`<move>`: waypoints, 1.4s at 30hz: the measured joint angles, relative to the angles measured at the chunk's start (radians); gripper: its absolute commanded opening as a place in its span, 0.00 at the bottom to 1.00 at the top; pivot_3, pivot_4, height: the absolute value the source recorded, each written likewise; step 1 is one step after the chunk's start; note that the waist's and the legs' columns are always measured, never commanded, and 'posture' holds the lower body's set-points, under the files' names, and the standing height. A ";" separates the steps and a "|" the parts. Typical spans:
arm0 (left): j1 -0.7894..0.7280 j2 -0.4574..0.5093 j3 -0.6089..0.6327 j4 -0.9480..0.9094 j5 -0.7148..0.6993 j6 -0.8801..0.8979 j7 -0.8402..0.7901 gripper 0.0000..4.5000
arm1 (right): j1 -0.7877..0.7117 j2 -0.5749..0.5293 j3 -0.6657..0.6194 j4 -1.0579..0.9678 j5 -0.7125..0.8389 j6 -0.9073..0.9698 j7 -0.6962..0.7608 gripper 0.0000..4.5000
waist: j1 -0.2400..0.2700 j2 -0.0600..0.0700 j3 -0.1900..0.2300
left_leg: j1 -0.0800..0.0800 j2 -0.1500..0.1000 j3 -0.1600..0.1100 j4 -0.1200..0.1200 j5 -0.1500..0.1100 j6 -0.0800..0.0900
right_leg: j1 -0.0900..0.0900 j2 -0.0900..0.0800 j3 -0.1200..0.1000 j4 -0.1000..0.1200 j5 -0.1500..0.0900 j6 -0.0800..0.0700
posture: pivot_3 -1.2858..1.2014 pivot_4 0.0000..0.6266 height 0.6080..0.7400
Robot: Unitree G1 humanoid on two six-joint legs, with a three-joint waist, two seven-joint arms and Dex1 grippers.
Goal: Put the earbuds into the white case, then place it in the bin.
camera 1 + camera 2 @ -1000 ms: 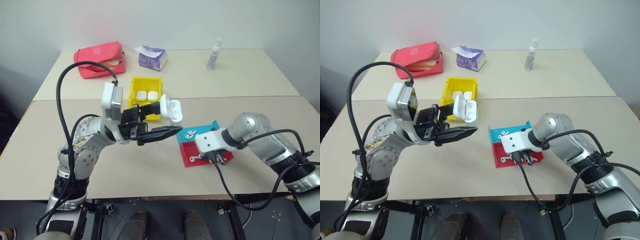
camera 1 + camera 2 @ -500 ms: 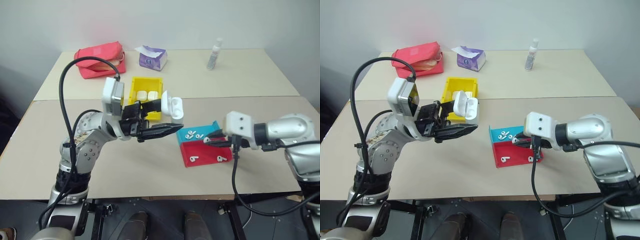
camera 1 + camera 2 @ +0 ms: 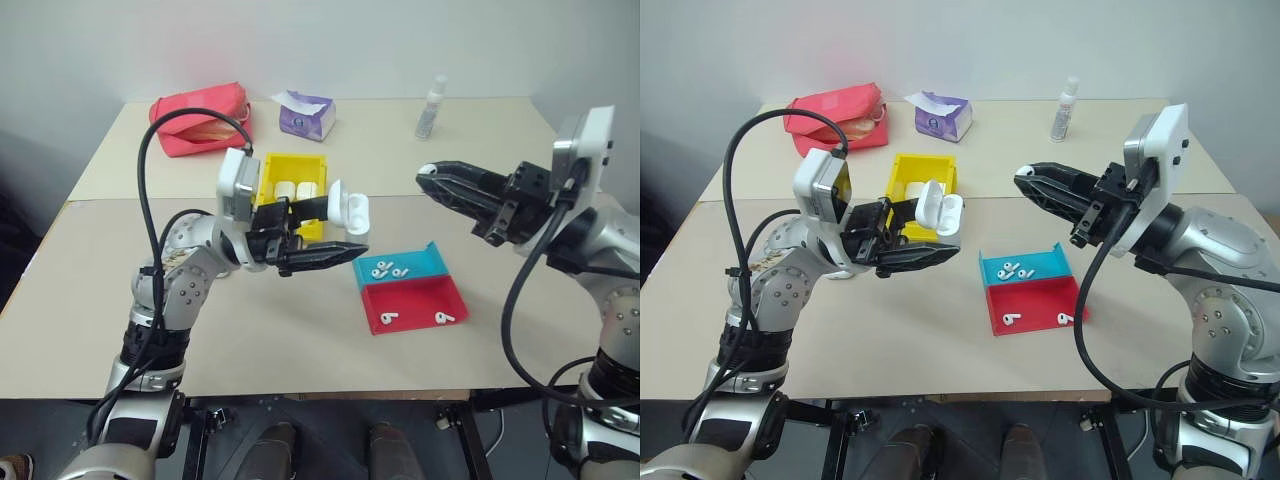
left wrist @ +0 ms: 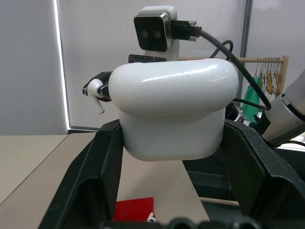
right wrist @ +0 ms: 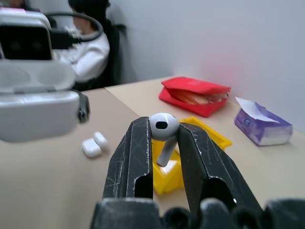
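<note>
Open air between grippers — trays point(image 3: 405, 290) below

Two beige tables point(image 3: 250, 330) stand end to end, seam running across. On the far table: a red pouch point(image 3: 198, 118), a purple tissue pack point(image 3: 306, 114), a clear small bottle point(image 3: 430, 105). At the seam, the yellow bin point(image 3: 290, 190) with two white cases inside. On the near table, a teal tray point(image 3: 400, 266) touching a red tray point(image 3: 415, 305), both holding loose earbuds point(image 3: 388, 270).

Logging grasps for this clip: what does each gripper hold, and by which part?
The left gripper clamps the open white case by the sides of its body. The right gripper pinches one earbud by its head, stem between the fingers.
</note>
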 measured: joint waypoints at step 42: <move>-0.018 -0.032 -0.027 0.032 0.069 -0.001 -0.004 0.62 | 0.018 -0.049 0.194 -0.018 0.136 -0.088 -0.067 0.80 | -0.002 0.000 0.000 | 0.000 0.000 0.000 0.000 0.000 0.001 | 0.000 0.001 0.000 0.006 0.000 0.000 | 0.52 0.24 1.00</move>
